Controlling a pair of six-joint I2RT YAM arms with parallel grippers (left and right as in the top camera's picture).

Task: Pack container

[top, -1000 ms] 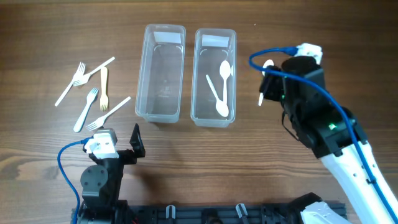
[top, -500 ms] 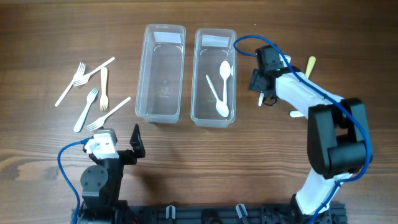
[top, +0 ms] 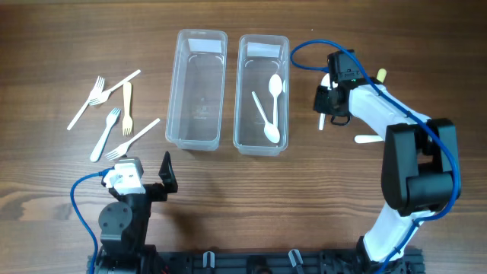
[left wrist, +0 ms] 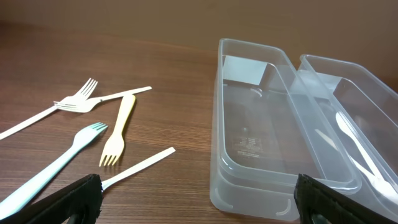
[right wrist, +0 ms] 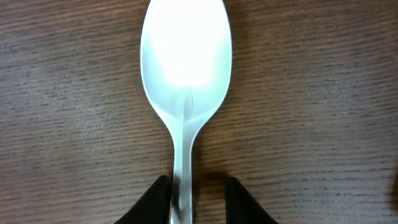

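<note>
Lying flat on the wooden surface point(right wrist: 323, 93), the white spoon point(right wrist: 185, 56) is directly under the right hand point(right wrist: 199, 200). Its bowl is ahead of the fingertips and its thin handle passes back between them. The two fingers point(right wrist: 155, 198) stand one on each side of the handle, only a little apart. The handle is close against the finger seen at the left of the wrist view, and there is a narrow gap to the other one. So this hand is not clenched and it grasps nothing.

To the left of this hand, clearly apart from it, is the container point(top: 240, 99) with two white spoons point(top: 268, 114) inside.

The left hand point(left wrist: 199, 202) is spread wide and holds nothing. The second container point(left wrist: 249, 180) is just ahead of it, and the forks point(left wrist: 115, 134) lie ahead to its left.
</note>
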